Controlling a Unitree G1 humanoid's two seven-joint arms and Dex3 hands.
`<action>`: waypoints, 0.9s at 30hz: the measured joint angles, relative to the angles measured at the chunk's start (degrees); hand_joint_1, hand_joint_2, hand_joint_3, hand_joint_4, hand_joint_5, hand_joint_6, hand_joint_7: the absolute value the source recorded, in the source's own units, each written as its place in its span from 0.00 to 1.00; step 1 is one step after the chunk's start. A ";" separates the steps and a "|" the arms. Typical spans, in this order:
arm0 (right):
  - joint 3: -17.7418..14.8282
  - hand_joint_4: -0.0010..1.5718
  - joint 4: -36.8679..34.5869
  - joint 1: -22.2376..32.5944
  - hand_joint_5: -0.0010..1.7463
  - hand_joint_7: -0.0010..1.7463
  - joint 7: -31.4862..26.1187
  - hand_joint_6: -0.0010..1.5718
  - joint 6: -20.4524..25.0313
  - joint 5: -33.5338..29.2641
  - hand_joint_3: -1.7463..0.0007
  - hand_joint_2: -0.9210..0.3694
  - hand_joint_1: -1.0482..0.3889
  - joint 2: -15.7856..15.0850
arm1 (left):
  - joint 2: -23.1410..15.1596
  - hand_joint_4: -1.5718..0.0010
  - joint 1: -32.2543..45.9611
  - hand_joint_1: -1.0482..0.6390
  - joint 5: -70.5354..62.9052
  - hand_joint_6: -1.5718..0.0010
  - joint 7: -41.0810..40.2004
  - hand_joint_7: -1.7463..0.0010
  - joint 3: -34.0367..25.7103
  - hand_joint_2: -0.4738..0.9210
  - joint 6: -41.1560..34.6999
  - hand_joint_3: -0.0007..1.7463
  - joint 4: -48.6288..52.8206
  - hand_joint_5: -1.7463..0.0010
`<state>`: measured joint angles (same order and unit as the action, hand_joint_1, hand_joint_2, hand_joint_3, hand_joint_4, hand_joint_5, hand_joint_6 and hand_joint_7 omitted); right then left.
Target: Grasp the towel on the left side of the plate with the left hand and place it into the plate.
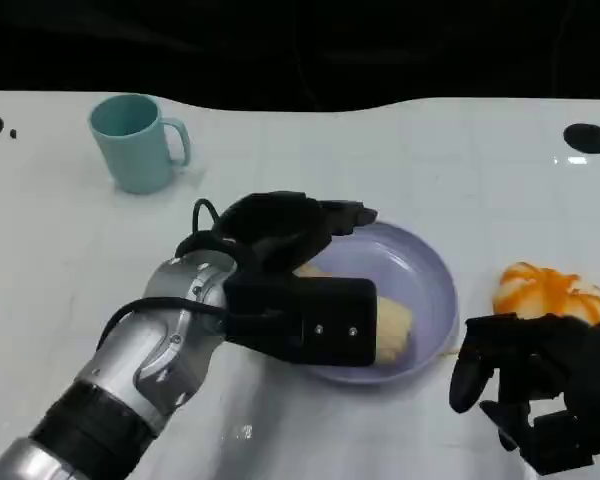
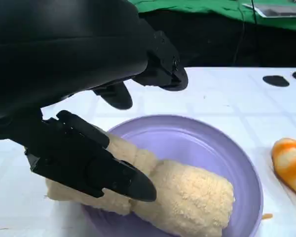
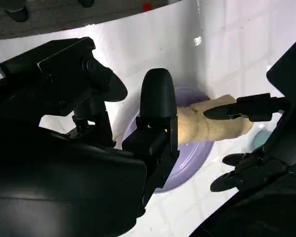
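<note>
A rolled cream towel (image 1: 392, 330) lies in the lilac plate (image 1: 423, 262) at mid-table, one end over the plate's near-left rim. My left hand (image 1: 280, 235) hovers over the plate's left part with its fingers spread. In the left wrist view the towel (image 2: 187, 197) rests on the plate (image 2: 202, 143); one finger crosses in front of it and the others stand well above. The right wrist view shows the towel (image 3: 207, 126) on the plate (image 3: 187, 165) with a left-hand fingertip at its top. My right hand (image 1: 540, 390) rests at the lower right, holding nothing.
A teal mug (image 1: 135, 142) stands at the back left. An orange-and-white object (image 1: 548, 290) lies right of the plate, just beyond my right hand. Black spots mark the white table's far corners (image 1: 586, 138).
</note>
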<state>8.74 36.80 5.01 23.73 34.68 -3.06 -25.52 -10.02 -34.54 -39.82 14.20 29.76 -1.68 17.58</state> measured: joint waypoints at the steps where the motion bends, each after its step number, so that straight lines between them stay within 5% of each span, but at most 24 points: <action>1: 0.00 0.44 0.00 0.00 0.96 0.82 0.00 0.43 -0.01 -0.03 0.42 0.24 0.75 0.00 | -0.26 0.93 0.01 0.25 0.00 0.83 0.31 1.00 0.00 1.00 -0.06 0.04 -0.43 0.70; 10: 0.01 0.44 -0.06 0.00 0.95 0.82 -0.01 0.43 -0.33 -0.02 0.42 0.24 0.75 0.02 | -3.90 0.89 3.74 0.28 5.26 0.77 7.72 0.97 -3.87 1.00 -2.14 0.10 -9.77 0.66; 17: 0.21 0.45 -0.13 -0.22 0.96 0.82 -0.06 0.44 -0.58 -0.12 0.41 0.25 0.74 0.03 | -7.68 0.75 10.34 0.38 12.13 0.71 11.82 0.96 -10.04 1.00 -4.15 0.13 -21.39 0.65; 27: 0.82 0.45 -0.04 -0.44 0.96 0.82 -0.11 0.44 -0.28 -0.10 0.40 0.26 0.75 0.06 | -5.50 0.55 22.11 0.43 37.40 0.49 16.36 0.87 -24.84 1.00 -18.82 0.17 -35.59 0.54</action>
<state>9.57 36.76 4.57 23.62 34.40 -3.16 -25.46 -15.53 -12.43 -2.43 30.56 4.92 -20.50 -18.01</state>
